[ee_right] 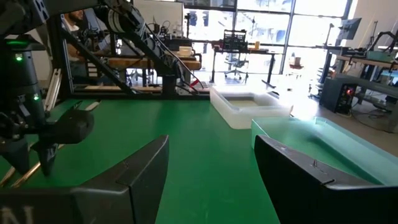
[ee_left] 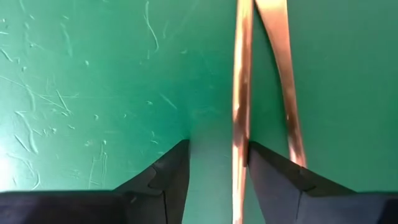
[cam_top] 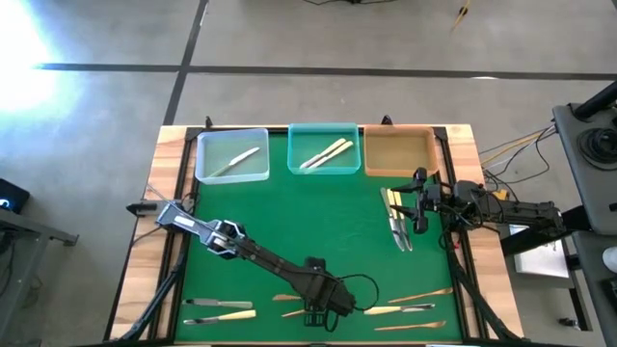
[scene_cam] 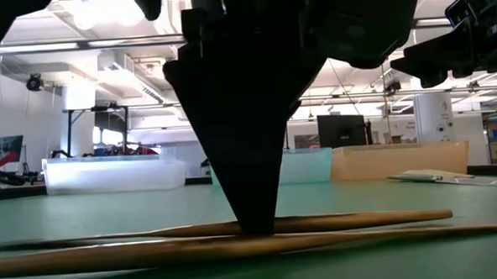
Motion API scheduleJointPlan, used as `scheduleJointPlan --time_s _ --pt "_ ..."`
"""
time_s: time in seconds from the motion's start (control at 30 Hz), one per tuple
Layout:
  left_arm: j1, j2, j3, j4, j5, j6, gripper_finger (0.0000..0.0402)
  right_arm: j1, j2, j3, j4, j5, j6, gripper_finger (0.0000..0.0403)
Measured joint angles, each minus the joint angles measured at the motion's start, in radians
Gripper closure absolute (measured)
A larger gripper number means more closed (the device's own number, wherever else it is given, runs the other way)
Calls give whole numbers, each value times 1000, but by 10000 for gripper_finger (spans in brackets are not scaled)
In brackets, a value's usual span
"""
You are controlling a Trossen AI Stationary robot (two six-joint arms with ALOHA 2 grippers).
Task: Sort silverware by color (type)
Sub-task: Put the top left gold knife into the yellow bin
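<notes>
The two wooden utensils [ee_left: 242,93] lie almost touching at the bottom centre of the overhead picture, crossing close together on the green mat [ee_left: 93,93], and that is my worry: closing here, I could catch both at once, or pinch only one edge and flick it away. My left gripper [ee_left: 217,180] is down on the mat with its fingers apart; one wooden handle runs up between them, the second sits just beyond one finger [ee_left: 280,180], nothing clamped yet. My right gripper [ee_right: 211,180] hovers at the right of the overhead picture, open and empty, near the silver pieces [cam_top: 400,231] below the tan tray [cam_top: 397,172].
</notes>
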Motion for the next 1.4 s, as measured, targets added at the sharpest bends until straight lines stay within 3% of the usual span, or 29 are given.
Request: scheduleJointPlan --time_s 0.17,0.4,0.73,0.9,1.07,1.13,1.4 --pt "7 52 4 -4 54 -5 294 0 0 0 0 0 0 172" --pt "18 67 6 -10 70 -29 389 0 0 0 0 0 0 172" --pt "67 -14 6 -11 63 -51 397 0 0 0 0 0 0 172" --pt "104 -66 4 6 -42 -63 398 0 0 0 0 0 0 172" --pt "107 -115 7 17 -34 -103 399 0 0 0 0 0 0 172" --pt "115 -131 7 16 -81 -134 399 0 0 0 0 0 0 172" --pt "120 -222 9 30 -198 -291 400 0 0 0 -1 10 -477 172"
